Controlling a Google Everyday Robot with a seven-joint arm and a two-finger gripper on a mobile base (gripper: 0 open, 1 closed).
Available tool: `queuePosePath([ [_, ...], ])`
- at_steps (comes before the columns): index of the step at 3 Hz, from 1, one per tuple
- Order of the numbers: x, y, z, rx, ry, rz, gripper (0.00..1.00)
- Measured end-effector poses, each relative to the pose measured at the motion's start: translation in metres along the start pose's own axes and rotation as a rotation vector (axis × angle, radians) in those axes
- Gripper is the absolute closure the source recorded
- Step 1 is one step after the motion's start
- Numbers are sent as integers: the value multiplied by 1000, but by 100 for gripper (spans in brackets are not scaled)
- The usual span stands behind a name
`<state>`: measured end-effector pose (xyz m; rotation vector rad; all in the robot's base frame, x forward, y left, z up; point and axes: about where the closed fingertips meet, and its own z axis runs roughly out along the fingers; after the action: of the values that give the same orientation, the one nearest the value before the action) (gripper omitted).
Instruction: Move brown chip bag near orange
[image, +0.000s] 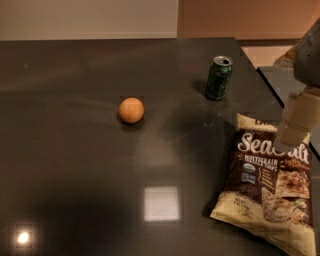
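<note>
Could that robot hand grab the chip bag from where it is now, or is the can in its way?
Probably yes. The gripper hangs over the upper right part of the bag, and nothing lies on the bag. The can stands apart behind it, and the orange lies well clear.

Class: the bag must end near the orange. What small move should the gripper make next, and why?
Probably lower onto the bag's top edge to grasp it: the gripper hangs over the bag's upper right, and the bag lies flat, far to the right of the orange.
</note>
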<state>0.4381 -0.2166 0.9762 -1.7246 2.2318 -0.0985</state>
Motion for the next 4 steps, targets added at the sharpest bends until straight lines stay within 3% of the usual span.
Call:
queuePosePath([
  [1,0,0,0,0,0,0,0],
  [2,5,-5,10,-39,-1,79,0],
  [3,18,-7,29,-100,12,224,0],
  [4,23,-2,46,-156,20,331,0],
])
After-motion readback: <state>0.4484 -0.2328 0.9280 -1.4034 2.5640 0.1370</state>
